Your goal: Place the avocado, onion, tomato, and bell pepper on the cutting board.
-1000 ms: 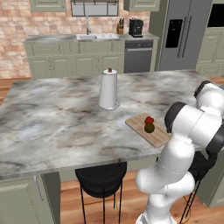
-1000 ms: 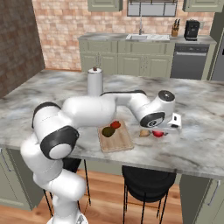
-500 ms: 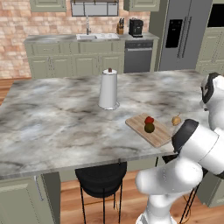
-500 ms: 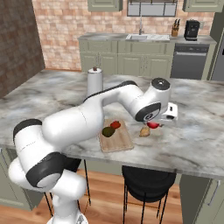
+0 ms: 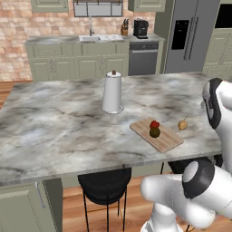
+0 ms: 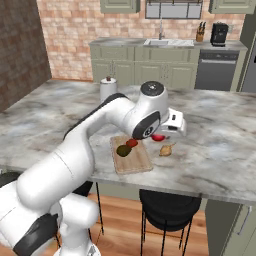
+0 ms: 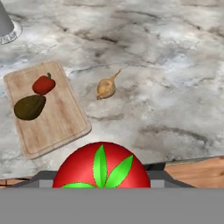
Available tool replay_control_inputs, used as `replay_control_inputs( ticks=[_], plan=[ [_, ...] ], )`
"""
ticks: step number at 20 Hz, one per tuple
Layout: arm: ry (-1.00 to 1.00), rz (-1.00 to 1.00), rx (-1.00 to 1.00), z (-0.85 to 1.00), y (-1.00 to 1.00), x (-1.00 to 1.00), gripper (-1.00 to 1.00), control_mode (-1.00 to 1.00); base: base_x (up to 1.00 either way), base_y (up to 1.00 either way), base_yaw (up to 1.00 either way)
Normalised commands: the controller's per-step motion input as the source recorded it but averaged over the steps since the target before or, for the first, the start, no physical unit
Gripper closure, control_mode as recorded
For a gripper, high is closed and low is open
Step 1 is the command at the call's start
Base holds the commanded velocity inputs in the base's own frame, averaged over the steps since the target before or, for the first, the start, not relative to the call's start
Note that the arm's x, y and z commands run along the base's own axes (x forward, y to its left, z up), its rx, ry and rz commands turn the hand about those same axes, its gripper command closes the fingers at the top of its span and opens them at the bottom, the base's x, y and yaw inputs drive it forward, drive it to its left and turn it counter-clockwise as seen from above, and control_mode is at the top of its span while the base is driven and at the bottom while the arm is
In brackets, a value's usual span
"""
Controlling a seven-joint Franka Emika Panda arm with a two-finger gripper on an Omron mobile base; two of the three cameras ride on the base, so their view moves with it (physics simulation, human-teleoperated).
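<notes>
My gripper is shut on the tomato, a red ball with green leaves that looms at the bottom of the hand view and hides the fingertips. It hangs above the counter just right of the cutting board, near the onion. On the light wooden cutting board lie the red bell pepper and the dark avocado, side by side. The tan onion lies on the marble off the board. The left base view has the board, pepper, avocado and onion.
A white paper towel roll stands on the marble island behind the board. The island's front edge runs close below the board, with black stools under it. My own arm arches over the board's left side.
The gripper has carried the tomato up and to the left, from the counter right of the onion toward the board. The arm's elbow has swung aside, uncovering the board in the left base view.
</notes>
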Motion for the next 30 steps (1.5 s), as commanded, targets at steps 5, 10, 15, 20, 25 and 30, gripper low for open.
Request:
replay_control_inputs(
  ticks=[5,10,15,20,25,30],
  plan=[
    [-0.06,-0.06,-0.08,0.12,0.57,-0.27,1.0,-1.0,0.0,0.0,0.0],
    [-0.04,-0.01,-0.05,0.0,0.52,-0.14,1.0,-1.0,0.0,0.0,0.0],
    [0.0,0.0,-0.02,0.0,0.47,-0.01,1.0,-1.0,0.0,0.0,0.0],
    [0.0,0.0,0.0,0.04,0.37,0.0,1.0,-1.0,0.0,0.0,0.0],
    [0.0,0.01,0.0,0.04,0.38,0.04,1.0,-1.0,0.0,0.0,0.0],
    [0.0,0.02,0.0,0.03,0.3,0.01,1.0,-1.0,0.0,0.0,0.0]
  ],
)
